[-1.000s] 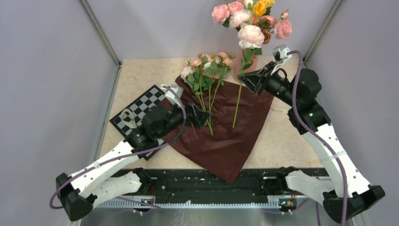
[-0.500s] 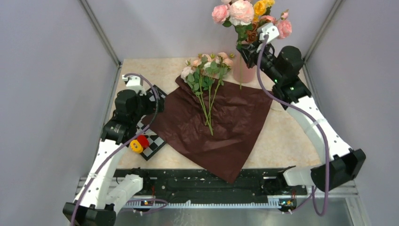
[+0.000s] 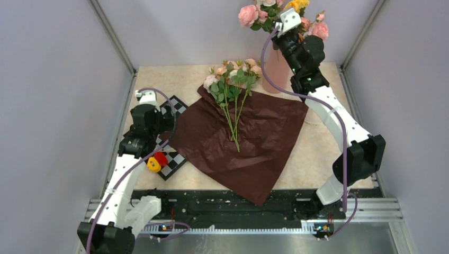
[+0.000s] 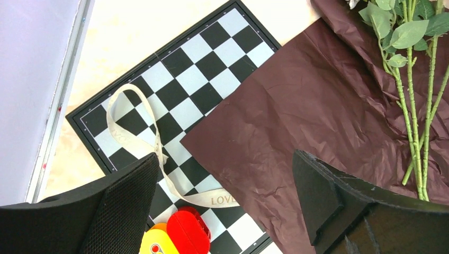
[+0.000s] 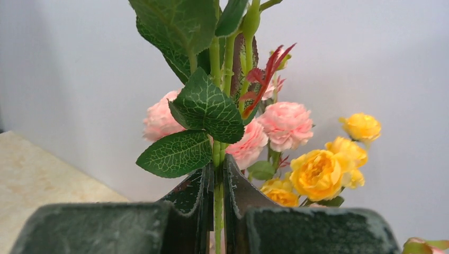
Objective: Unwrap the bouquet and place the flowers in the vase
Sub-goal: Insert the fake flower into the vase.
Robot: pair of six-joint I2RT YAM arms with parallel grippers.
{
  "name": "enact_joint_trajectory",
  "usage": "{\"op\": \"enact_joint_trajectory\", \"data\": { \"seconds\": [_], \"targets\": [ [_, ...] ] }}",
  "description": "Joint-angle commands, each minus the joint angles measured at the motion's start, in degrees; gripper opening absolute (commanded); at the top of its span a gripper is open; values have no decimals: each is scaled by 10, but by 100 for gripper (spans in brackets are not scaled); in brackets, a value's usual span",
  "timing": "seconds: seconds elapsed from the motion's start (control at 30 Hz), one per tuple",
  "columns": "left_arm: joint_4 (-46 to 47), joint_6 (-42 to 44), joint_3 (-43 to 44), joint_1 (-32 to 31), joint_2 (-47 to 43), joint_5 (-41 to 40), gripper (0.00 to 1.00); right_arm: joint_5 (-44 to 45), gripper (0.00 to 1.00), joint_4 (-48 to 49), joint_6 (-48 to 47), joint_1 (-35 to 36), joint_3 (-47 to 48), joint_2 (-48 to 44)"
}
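- Counter: dark red paper lies opened flat, one corner over chessboard.
- Vase: upright at far R, just off paper edge; large pink/yellow roses stand in it.
- Flowers: small blooms loose on paper, stems toward near edge, not in vase.
- L gripper: jaws wide, holds nothing, above chessboard and ribbon.
- R gripper: pinched on leafy green stem above vase.

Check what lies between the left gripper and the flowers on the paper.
Only bare dark red paper, from the left gripper to the flowers; its edge overlaps the chessboard. The left wrist view shows it.
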Motion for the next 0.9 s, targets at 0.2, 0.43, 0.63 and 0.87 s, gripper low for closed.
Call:
{"op": "enact_joint_trajectory", "data": {
  "seconds": [0.2, 0.43, 0.63, 0.87],
  "targets": [
    [30, 7, -6, 9, -4, -14, 99, 38, 0, 167, -21, 5, 69, 68],
    [29, 6, -7, 14, 3, -10, 99, 48, 0, 179, -45, 5, 97, 89],
    [29, 5, -6, 16, 8, -4, 99, 48, 0, 164, -62, 5, 112, 90],
    [29, 4, -6, 18, 9, -1, 99, 48, 0, 144, -65, 6, 124, 90]
  ]
}}
